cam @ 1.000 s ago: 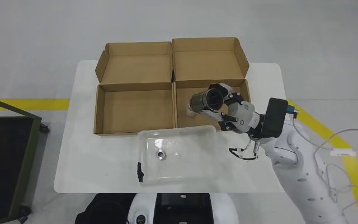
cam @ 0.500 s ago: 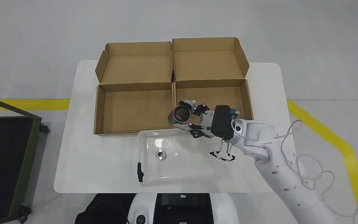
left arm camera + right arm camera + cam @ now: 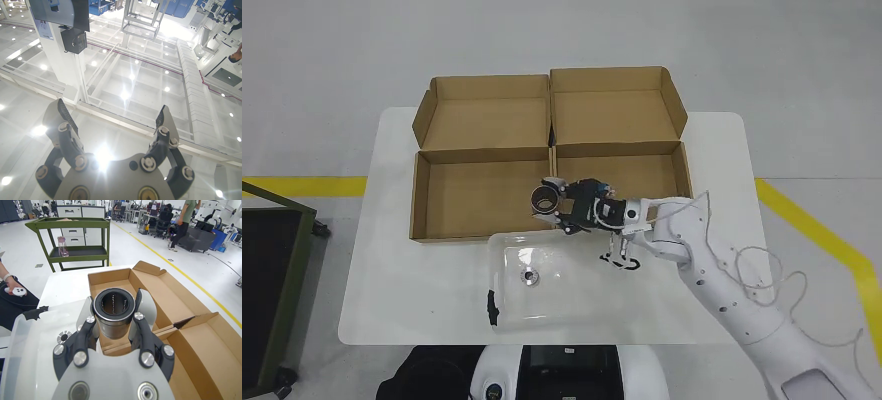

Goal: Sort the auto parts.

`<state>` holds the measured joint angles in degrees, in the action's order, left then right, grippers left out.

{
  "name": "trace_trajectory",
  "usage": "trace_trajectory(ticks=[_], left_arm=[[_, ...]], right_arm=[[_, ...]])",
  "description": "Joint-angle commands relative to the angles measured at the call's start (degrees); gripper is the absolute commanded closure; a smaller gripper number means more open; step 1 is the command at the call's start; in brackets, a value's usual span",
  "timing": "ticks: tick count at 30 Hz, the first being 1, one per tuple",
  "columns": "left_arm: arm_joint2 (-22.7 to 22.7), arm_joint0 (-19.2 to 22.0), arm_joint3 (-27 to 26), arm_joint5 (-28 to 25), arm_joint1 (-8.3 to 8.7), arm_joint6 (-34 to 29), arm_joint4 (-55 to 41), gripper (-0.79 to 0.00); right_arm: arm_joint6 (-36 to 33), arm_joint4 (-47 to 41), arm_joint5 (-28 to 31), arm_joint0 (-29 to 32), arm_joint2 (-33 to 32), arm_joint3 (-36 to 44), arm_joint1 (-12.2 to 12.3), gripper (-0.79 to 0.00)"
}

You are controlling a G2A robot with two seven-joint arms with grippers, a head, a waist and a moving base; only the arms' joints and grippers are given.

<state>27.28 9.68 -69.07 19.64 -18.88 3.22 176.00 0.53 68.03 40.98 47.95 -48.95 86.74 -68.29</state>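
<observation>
A hollow steel cylinder with black end rings, a linear bearing (image 3: pixel 114 313), is clamped between the fingers of my right gripper (image 3: pixel 113 306). In the top view the bearing (image 3: pixel 545 198) hangs over the right end of the left cardboard box (image 3: pixel 442 200), with my right gripper (image 3: pixel 560 205) shut on it. A small round metal disc (image 3: pixel 531 274) lies in the clear plastic bin (image 3: pixel 504 310); the same disc (image 3: pixel 64 336) also appears beside the fingers. My left gripper (image 3: pixel 113 118) points at the ceiling, open and holding nothing.
Two cardboard boxes with open lids form a block at the back of the white table (image 3: pixel 382 250); the right box (image 3: pixel 672 180) lies beside my arm. A person's hand (image 3: pixel 14 289) with a controller is past the table's near edge, and a green cart (image 3: pixel 75 237) stands farther off.
My right arm has carried the bearing leftward, from over the right box, across the divider, to over the right end of the left box.
</observation>
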Motion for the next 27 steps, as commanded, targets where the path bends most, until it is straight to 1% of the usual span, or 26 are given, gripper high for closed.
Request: trace_trajectory(ticks=[1, 10, 22, 23, 24, 27], left_arm=[[0.0, 0.0, 0.0, 0.0, 0.00, 0.0, 0.0, -0.785], [0.0, 0.0, 0.0, 0.0, 0.00, 0.0, 0.0, -0.785], [0.0, 0.0, 0.0, 0.0, 0.00, 0.0, 0.0, -0.785], [0.0, 0.0, 0.0, 0.0, 0.00, 0.0, 0.0, -0.785], [0.0, 0.0, 0.0, 0.0, 0.00, 0.0, 0.0, -0.785], [0.0, 0.0, 0.0, 0.0, 0.00, 0.0, 0.0, -0.785]], right_arm=[[-0.3, 0.3, -0.3, -1.3, 1.3, -1.6, -0.5, 0.000], [-2.2, 3.5, -2.5, -7.3, 7.2, -7.8, -3.5, 0.000], [-3.6, 5.4, -3.2, -11.7, 12.8, -15.8, -7.1, 0.000], [-3.6, 5.4, -3.2, -11.9, 13.1, -16.3, -7.3, -0.009], [-3.7, 5.6, -3.1, -12.2, 13.4, -16.8, -7.6, -0.052], [-3.8, 6.0, -2.6, -12.9, 14.2, -18.3, -8.3, -0.095]])
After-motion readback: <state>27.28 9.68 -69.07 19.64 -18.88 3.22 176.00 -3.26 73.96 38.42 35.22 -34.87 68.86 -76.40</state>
